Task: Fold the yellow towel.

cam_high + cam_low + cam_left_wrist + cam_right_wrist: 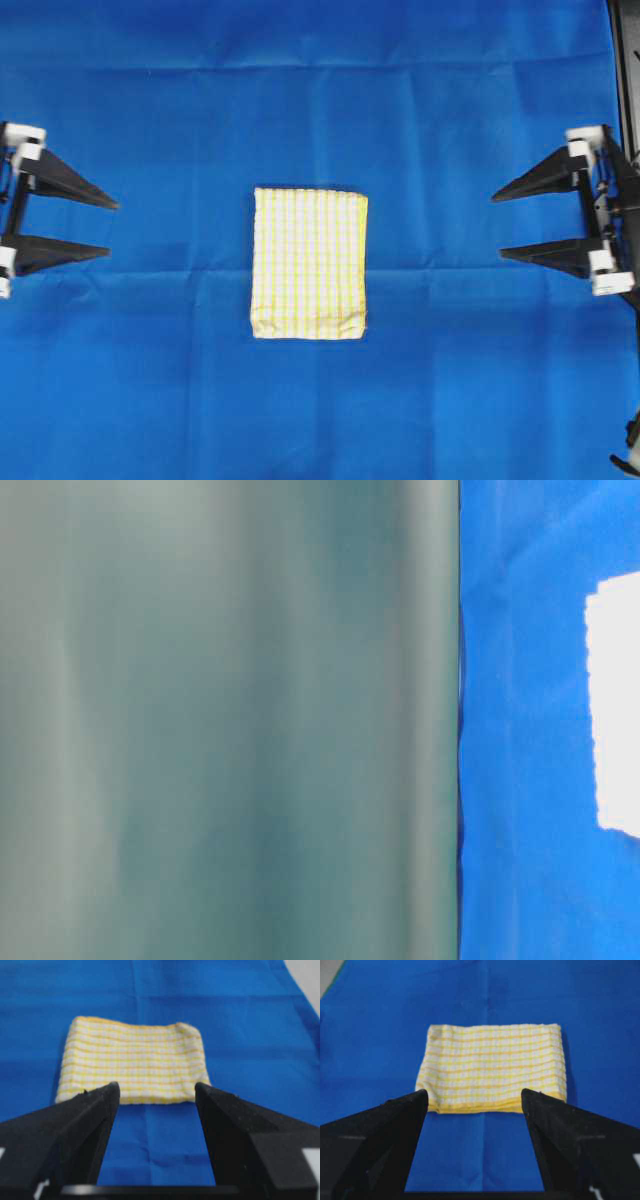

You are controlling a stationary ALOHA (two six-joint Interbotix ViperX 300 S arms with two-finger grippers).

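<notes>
Yellow towel (pixel 309 263) lies folded into a compact rectangle on the blue cloth (pixel 320 90) covering the table; longer side runs top to bottom in the overhead view; layered edges show along its near side in both wrist views; fine yellow check on white, flat, with a slight bulge at one corner.

My left hand (pixel 112 228) sits well to the left of the towel, fingers spread, nothing between them, tips pointing toward the towel; in the left wrist view the towel lies beyond the fingertips (pixel 111 1091), apart from them.

My right hand (pixel 497 226) sits well to the right of the towel, likewise released and empty, tips aimed at the towel; the right wrist view shows the towel clear of both black fingers (pixel 422 1097).

Table-level view: mostly filled by a blurred grey-green surface (pixel 230 720); blue cloth at right; a washed-out white patch at the right edge, likely the towel, cannot tell.
</notes>
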